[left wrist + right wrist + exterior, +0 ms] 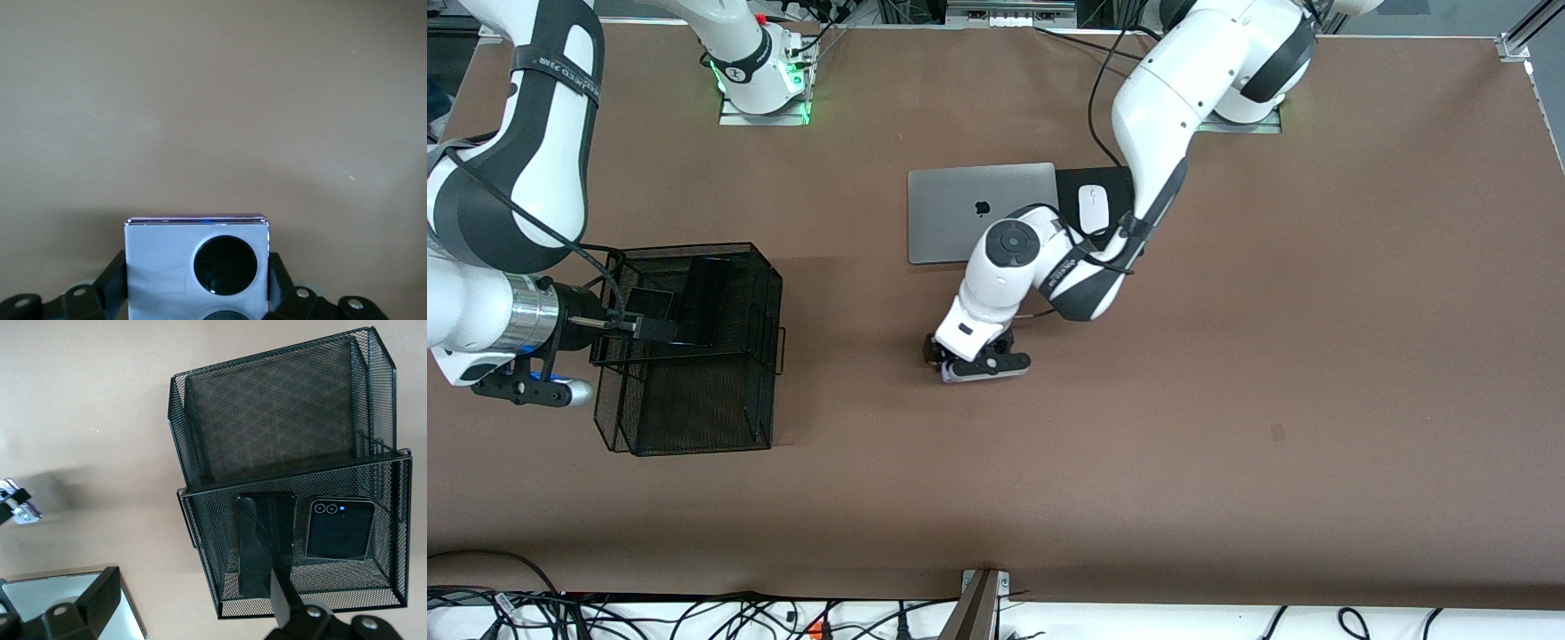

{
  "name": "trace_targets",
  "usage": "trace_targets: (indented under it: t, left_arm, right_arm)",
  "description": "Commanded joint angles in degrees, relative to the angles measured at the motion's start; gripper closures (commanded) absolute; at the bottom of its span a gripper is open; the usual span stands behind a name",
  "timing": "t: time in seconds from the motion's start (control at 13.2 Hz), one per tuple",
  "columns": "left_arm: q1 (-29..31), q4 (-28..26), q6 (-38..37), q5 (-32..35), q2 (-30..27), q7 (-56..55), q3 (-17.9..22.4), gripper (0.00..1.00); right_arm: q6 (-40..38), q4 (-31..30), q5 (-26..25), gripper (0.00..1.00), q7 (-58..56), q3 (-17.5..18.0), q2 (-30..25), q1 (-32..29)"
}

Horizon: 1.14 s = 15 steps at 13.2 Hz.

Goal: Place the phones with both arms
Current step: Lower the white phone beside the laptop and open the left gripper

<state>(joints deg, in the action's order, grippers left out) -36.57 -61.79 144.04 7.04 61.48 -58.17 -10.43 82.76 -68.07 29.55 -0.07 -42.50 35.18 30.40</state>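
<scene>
My left gripper is low over the middle of the table, nearer the front camera than the laptop. It is shut on the lavender-white flip phone, whose black circles face the wrist camera between both fingers. A black mesh basket stands toward the right arm's end. In its compartment farther from the front camera lie a long black slab phone and a small squarish black flip phone. My right gripper hovers open over that basket, holding nothing.
A closed silver laptop lies mid-table near the arms' bases, with a white mouse on a black pad beside it. The basket's compartment nearer the front camera holds nothing. Cables run along the table's front edge.
</scene>
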Motion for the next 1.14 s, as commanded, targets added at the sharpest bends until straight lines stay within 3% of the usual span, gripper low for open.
trace_targets:
  t: [0.0,0.3,0.76,0.83,0.91,0.99,1.06]
  left_arm:
    - [-2.19,3.95,4.91,-0.97,3.90,-0.98,0.50,1.00]
    - [-2.55,9.31,6.25,-2.03,8.21,-2.48,0.50,0.99]
    - [-3.94,9.23,5.81,-1.94,8.04,1.29,0.67,0.92]
    - [-3.95,9.14,5.81,-1.94,8.04,1.30,0.67,0.68]
    - [-3.86,9.14,5.81,-2.03,8.04,1.13,0.67,0.16]
    - [-3.86,9.14,5.73,-2.03,7.86,0.69,0.59,0.00]
    - [-3.86,9.14,5.64,-2.03,7.78,-0.27,0.59,0.00]
  right_arm:
    - [-1.19,1.97,1.13,0.01,0.42,0.22,0.95,-0.96]
    - [-1.28,1.97,1.13,0.01,0.34,0.22,0.95,-0.96]
    - [-1.37,1.97,1.21,0.01,0.25,0.22,0.95,-0.96]
    - [-1.37,1.97,1.21,0.01,0.25,0.22,0.95,-0.96]
    - [-1.46,1.97,1.21,0.01,0.25,0.22,0.95,-0.96]
    - [-1.46,1.97,1.21,0.01,0.25,0.22,0.95,-1.04]
    - [-1.37,1.97,1.21,0.01,0.25,0.22,0.95,-1.04]
